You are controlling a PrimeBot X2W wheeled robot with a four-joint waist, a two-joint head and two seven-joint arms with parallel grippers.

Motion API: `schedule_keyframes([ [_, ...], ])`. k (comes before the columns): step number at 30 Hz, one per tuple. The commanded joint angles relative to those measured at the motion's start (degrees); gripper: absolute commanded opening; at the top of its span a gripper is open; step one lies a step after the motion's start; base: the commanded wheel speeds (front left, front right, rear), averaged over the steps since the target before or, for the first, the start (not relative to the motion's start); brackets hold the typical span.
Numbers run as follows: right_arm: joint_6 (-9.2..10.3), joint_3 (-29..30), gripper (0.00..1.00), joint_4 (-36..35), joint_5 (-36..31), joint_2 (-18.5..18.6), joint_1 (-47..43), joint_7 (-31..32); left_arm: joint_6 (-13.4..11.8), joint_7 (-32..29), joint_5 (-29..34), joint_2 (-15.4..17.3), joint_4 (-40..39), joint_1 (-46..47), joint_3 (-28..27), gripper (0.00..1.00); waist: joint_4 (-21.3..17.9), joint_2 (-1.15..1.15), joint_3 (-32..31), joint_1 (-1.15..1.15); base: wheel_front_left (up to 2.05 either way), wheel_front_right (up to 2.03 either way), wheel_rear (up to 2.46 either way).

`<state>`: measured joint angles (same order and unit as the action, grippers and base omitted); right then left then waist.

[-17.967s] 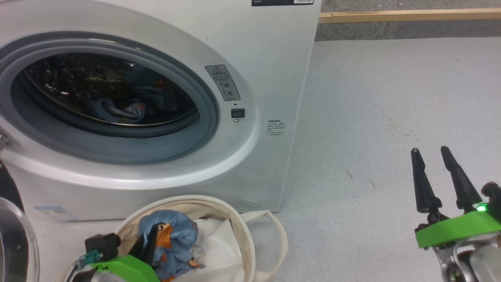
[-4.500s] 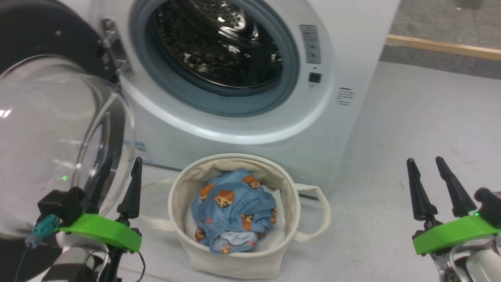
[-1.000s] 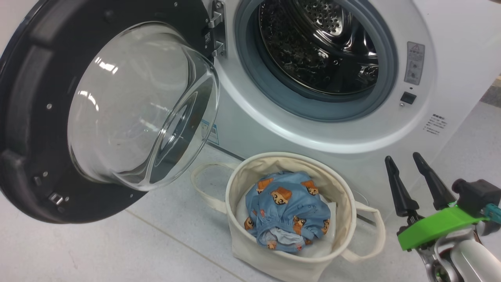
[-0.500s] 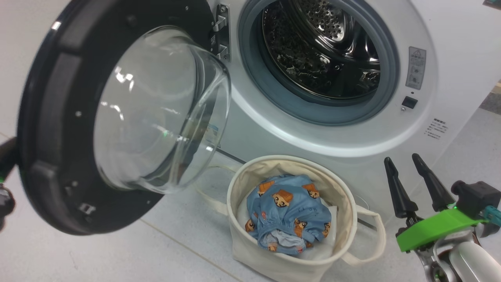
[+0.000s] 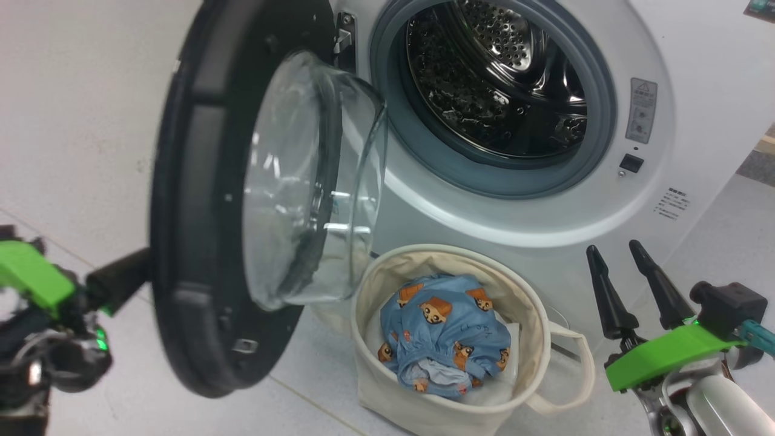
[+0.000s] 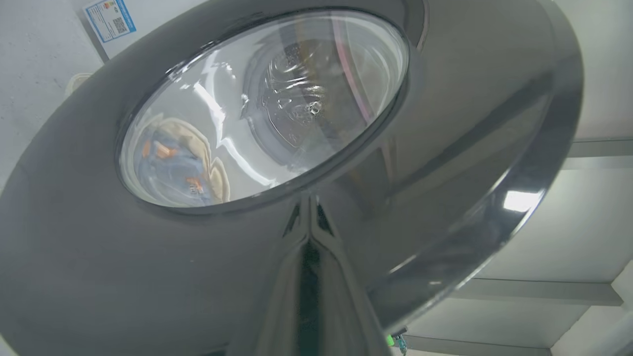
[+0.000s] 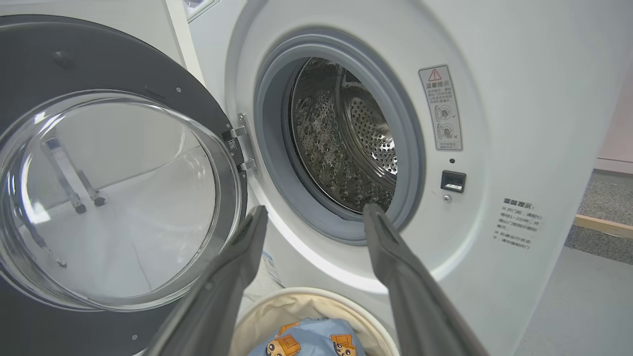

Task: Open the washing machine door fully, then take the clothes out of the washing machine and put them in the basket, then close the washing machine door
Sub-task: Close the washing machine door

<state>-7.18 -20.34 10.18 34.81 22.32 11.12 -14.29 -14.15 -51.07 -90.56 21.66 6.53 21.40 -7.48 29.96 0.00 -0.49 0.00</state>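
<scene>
Evidently the closing step is in hand. The left gripper (image 6: 309,247), fingers pressed together, is set tip-first against the glossy black outer face of the door (image 5: 200,242), so a shove can be given without any grasp. The door stands half swung, nearly edge-on, with its clear bowl close to the basket (image 5: 424,418). The clothes (image 5: 445,330), blue with orange bear faces, are bunched inside the basket, below the bare drum (image 5: 502,79). The right gripper (image 5: 613,254) is held wide and unused.

Cannot make out the left claw (image 5: 121,277) tips past the black rim of the washing machine door (image 5: 200,242); blurred at the lower left. Loses the basket (image 5: 533,339) base at the bottom edge. Cannot read the small print on the washing machine (image 5: 696,91), perhaps warnings.
</scene>
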Motion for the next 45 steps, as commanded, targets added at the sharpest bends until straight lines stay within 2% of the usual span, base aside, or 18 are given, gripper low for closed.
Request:
schedule_keyframes([
  [1,-0.31,-0.30,1.00,-1.59,-0.09,0.86,0.47,-0.71,-0.13,-0.96,0.11,1.40,-3.16,1.92,-1.31,0.00,-0.09,0.00,-0.07,0.00,0.00,0.00,0.00],
  [7,-0.31,1.25,1.00,-1.96,-0.42,0.33,-0.83,-0.71,-1.07,-2.16,0.84,-1.45,-8.55,1.02,3.26,0.00,-0.70,0.00,-0.78,0.00,0.00,0.00,0.00],
  [15,-0.31,2.42,1.00,-2.76,-1.13,-0.15,-2.52,-0.71,-1.70,-2.26,1.24,-4.00,-12.41,1.12,6.09,0.00,-5.56,0.00,-0.80,0.00,0.00,0.00,0.00],
  [23,-0.31,2.67,1.00,-3.05,-1.27,-0.08,-2.57,-0.71,-1.04,0.34,3.01,-5.45,-12.36,0.96,6.58,0.00,-11.00,0.00,-0.53,0.00,0.00,0.00,0.00],
  [35,-0.31,2.57,1.00,-3.27,-1.26,0.61,-1.86,-0.71,1.52,4.20,4.53,-7.68,-10.26,1.78,6.17,0.00,-19.90,0.00,0.46,0.00,0.00,0.00,0.00],
  [45,-0.31,2.60,1.00,-3.07,-1.15,0.84,-1.22,-0.71,4.97,9.84,7.30,-9.44,-6.39,3.68,5.28,0.00,-25.47,0.00,0.98,0.00,0.00,0.00,0.00],
])
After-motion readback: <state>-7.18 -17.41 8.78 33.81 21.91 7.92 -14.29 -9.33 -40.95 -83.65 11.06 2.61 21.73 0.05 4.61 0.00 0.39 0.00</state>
